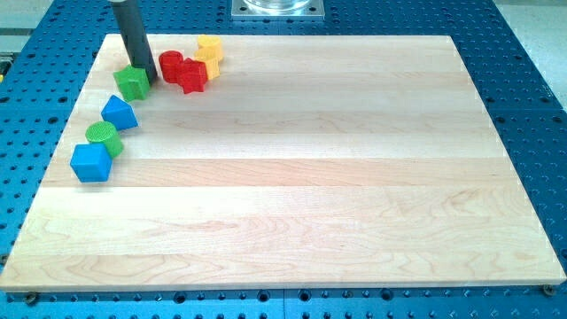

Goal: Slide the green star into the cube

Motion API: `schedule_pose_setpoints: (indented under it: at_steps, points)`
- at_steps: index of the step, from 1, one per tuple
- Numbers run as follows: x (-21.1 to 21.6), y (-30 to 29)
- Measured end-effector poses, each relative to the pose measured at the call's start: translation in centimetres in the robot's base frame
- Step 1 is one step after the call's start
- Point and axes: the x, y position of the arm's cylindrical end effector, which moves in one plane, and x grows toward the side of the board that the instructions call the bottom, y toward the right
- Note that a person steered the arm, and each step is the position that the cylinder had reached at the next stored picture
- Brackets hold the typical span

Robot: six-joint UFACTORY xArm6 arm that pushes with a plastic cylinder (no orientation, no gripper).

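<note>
The green star [132, 82] lies near the board's top left corner. My tip [145, 79] rests right against the star's right side, the dark rod rising to the view's top. The blue cube [90, 162] sits lower down near the left edge, well below the star. Between them lie a blue block of angular shape [119, 112] and a green cylinder [104, 137], which touches the cube's upper right.
A red cylinder [170, 66], a red star-like block [192, 74] and a yellow block [209, 52] cluster just right of my tip. The wooden board [301, 177] lies on a blue perforated table [532, 106]. A metal base [276, 8] shows at the top.
</note>
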Motion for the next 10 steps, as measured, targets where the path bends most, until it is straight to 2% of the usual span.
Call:
schedule_pose_setpoints:
  at_steps: [1, 3, 4, 5, 6, 10]
  points:
    - [0.6, 0.3]
    - [7.0, 0.2]
    - [4.1, 2.4]
    - [1.4, -0.9]
    - [3.8, -3.9]
    - [15.0, -3.9]
